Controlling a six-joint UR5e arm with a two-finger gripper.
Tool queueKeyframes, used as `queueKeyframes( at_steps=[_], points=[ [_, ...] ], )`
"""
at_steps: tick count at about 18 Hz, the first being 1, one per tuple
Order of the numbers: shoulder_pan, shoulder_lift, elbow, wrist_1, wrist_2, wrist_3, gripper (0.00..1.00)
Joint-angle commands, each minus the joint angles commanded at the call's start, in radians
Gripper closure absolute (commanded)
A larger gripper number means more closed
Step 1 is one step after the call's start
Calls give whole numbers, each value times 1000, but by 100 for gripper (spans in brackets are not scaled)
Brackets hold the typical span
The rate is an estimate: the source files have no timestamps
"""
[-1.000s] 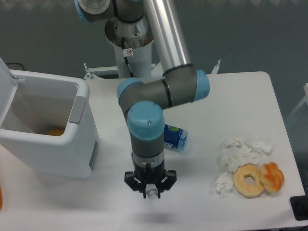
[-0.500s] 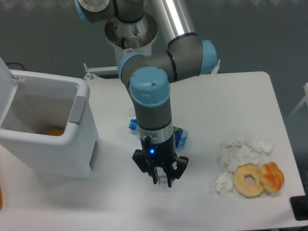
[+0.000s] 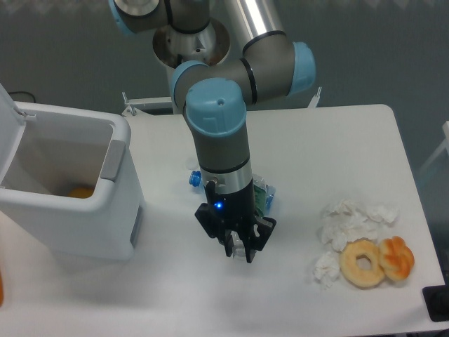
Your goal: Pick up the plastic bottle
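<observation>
White surface (image 3: 337, 140), grey backdrop behind. Item one, the plastic bottle (image 3: 239, 248): a small clear body is showing between the fingers of the hand (image 3: 240, 250), low at the tips, seemingly raised clear of the surface, though the label is hidden and contact with the surface cannot be ruled out. Change noted: a second ago the hand was hanging further left and nearer the front edge with the same clear item in it; it is now sitting further right and back, so the grasp appears to be holding and the pick looks largely accomplished. Item two, the hand: fingers are standing narrowly apart, clamped on the clear bottle, pointing down. Item three, the blue-tinted bottle (image 3: 261, 196): lying on its side behind the arm, blue cap poking out to the left, mostly hidden. Item four, the white bin (image 3: 116, 203): standing at the left with something orange inside. Item five, crumpled tissues (image 3: 344, 225) and two doughnuts (image 3: 377, 261): lying at the right, well apart from the hand.
</observation>
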Motion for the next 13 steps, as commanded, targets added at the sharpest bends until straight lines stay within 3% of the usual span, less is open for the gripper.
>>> queueKeyframes(
  at_steps=[13],
  points=[
    [5, 14, -2, 2, -2, -9, 64]
  ],
)
